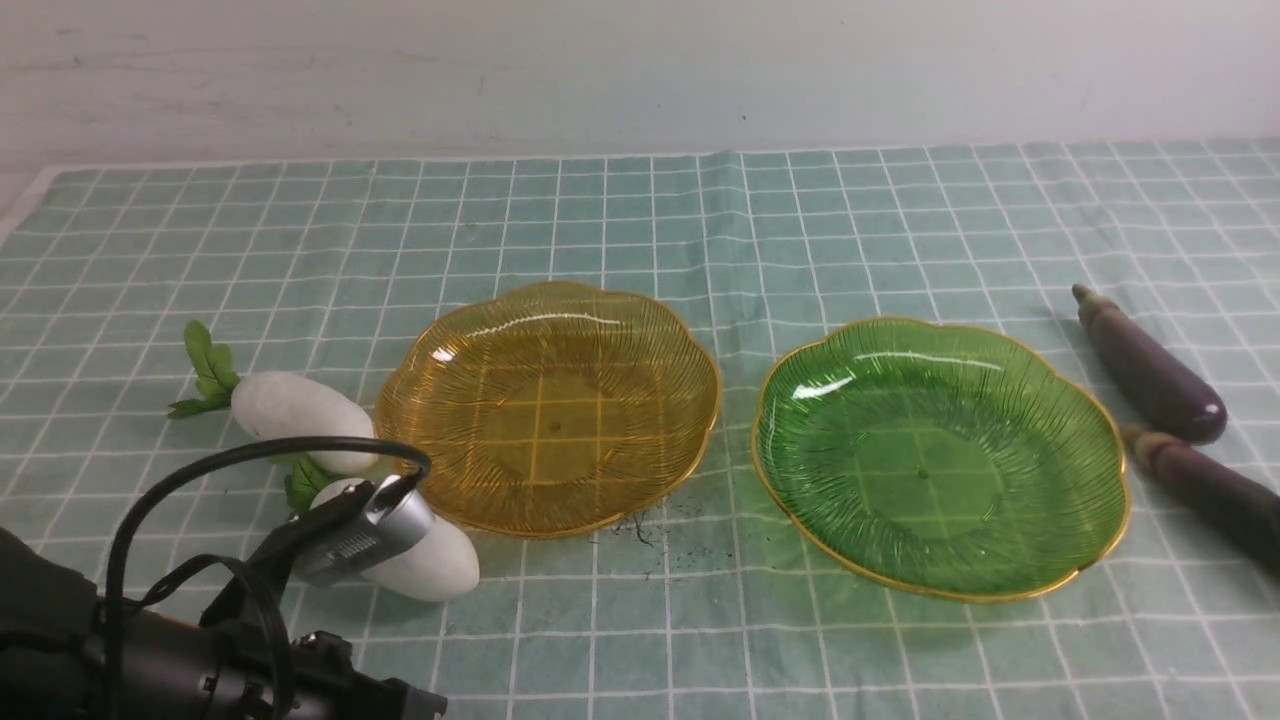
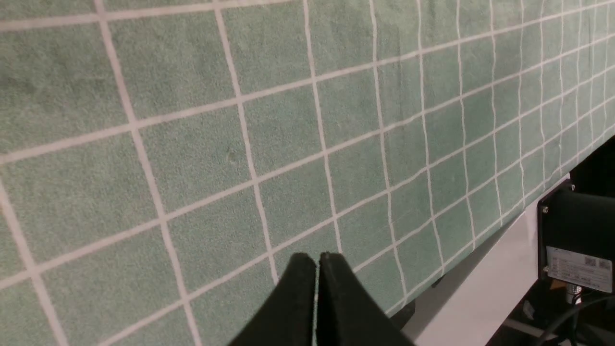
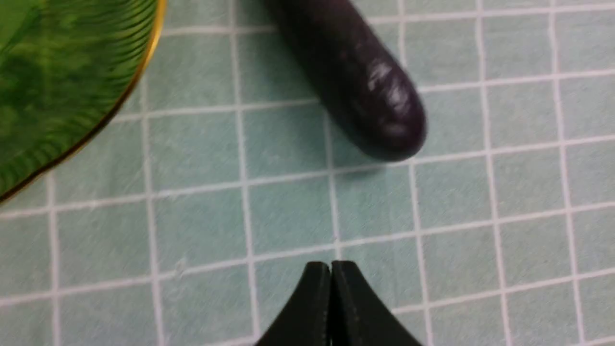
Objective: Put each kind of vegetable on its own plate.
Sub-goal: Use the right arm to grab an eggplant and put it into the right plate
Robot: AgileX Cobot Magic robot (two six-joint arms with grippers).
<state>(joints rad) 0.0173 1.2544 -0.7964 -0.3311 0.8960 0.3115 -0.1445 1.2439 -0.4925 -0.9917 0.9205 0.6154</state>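
A pale green cloth [image 1: 640, 220] ruled with white grid lines covers the desk [image 2: 480, 298], whose white edge shows in the left wrist view. Behind it stands a plain whitish wall [image 1: 640, 60] with faint scuffs. The amber plate [image 1: 548, 405] sits near the middle of the cloth, the grid showing through its bare bottom, and a scatter of dark specks [image 1: 640, 525] marks the fabric at its near rim. To its right, close but apart, lies the green plate [image 1: 940, 455], equally bare. Just beside the amber plate's left rim lies the far radish [image 1: 300, 410], its leaves pointing away from the plate. The near radish [image 1: 440, 565] lies at the plate's near-left rim, partly hidden by the wrist camera [image 1: 365, 535] of the left arm [image 1: 150, 650]. Well to the amber plate's right, beyond the green plate, the far eggplant [image 1: 1150, 370] and near eggplant [image 1: 1210, 495] lie on the cloth, one just beside the other. The left pincer [image 2: 317, 262] is clenched on nothing over bare cloth. The right pincer [image 3: 330, 269], likewise clenched and empty, hangs over the cloth near an eggplant's rounded end, far right of the amber plate
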